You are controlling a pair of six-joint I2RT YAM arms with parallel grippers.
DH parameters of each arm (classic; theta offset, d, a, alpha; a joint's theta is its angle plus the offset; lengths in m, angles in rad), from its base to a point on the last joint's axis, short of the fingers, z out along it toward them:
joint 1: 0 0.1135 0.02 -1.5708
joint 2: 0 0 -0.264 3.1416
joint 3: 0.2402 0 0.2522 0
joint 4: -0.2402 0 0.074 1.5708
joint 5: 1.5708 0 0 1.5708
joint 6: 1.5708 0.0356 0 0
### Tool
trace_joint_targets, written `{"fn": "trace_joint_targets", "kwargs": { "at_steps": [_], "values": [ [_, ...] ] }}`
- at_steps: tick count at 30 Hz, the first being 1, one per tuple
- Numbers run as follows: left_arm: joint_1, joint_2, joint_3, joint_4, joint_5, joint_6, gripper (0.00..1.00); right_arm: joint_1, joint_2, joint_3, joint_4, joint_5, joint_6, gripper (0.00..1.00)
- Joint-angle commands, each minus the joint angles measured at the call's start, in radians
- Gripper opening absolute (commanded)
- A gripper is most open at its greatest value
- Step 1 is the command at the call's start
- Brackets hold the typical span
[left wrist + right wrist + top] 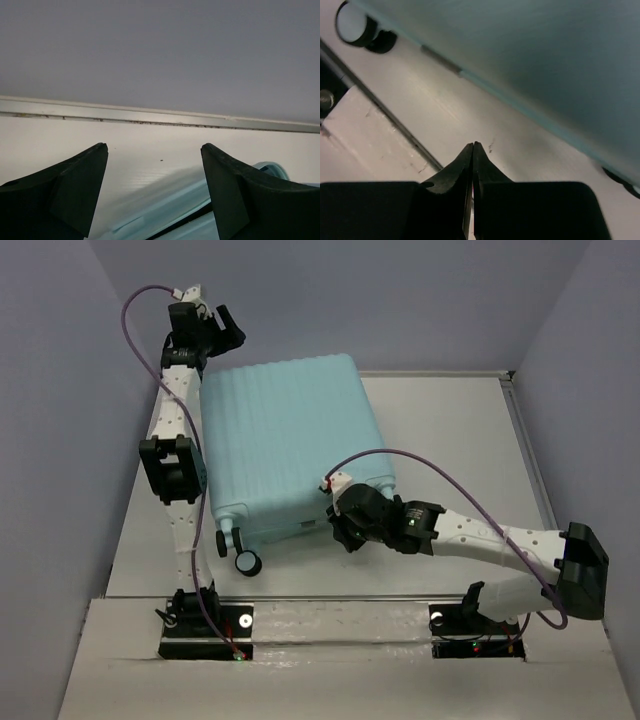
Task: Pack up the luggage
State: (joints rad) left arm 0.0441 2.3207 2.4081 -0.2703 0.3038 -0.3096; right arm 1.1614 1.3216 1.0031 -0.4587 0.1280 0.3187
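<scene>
The luggage point(285, 445) is lying flat on the table point(450, 440). The left gripper point(230, 328) is hovering wide open at its far-left corner. The right gripper point(343, 532), pinched together and empty, is sitting beside its near edge.

The luggage point(285, 445) blocks the left of the table point(450, 440).

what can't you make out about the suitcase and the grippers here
Inside of the luggage: top view shows only its ribbed shell.
Whether the shut right gripper touches the shell: its wrist covers the fingertips in the top view; the right wrist view is blurred up close.
Luggage edge in the left wrist view: a blurred sliver, cut off by the bottom edge, between the fingers of the open left gripper.
</scene>
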Motion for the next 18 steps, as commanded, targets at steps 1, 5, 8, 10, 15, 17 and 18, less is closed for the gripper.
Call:
{"fn": "trace_joint_targets", "kwargs": {
  "at_steps": [1, 5, 8, 10, 15, 17, 18],
  "values": [
    [-0.018, 0.064, 0.048, 0.052, 0.141, 0.035, 0.86, -0.106, -0.028, 0.026, 0.048, 0.163, 0.019, 0.07],
    [-0.038, 0.023, -0.134, 0.080, 0.196, 0.058, 0.78, -0.215, -0.030, 0.031, 0.107, 0.148, -0.016, 0.07],
    [-0.038, -0.069, -0.321, 0.144, 0.231, 0.073, 0.73, -0.340, 0.013, 0.049, 0.164, 0.072, -0.041, 0.07],
    [-0.039, -0.186, -0.529, 0.202, 0.201, 0.063, 0.72, -0.383, 0.037, 0.064, 0.193, 0.041, -0.049, 0.07],
    [-0.039, -0.444, -0.946, 0.292, 0.009, -0.036, 0.67, -0.496, 0.204, 0.205, 0.313, -0.140, -0.059, 0.07],
    [-0.039, -0.578, -1.110, 0.273, -0.043, -0.046, 0.66, -0.508, 0.283, 0.342, 0.322, -0.198, -0.073, 0.07],
    [-0.039, -0.624, -1.167, 0.272, -0.060, -0.062, 0.66, -0.508, 0.368, 0.392, 0.322, -0.233, -0.076, 0.07]
  ]
}}
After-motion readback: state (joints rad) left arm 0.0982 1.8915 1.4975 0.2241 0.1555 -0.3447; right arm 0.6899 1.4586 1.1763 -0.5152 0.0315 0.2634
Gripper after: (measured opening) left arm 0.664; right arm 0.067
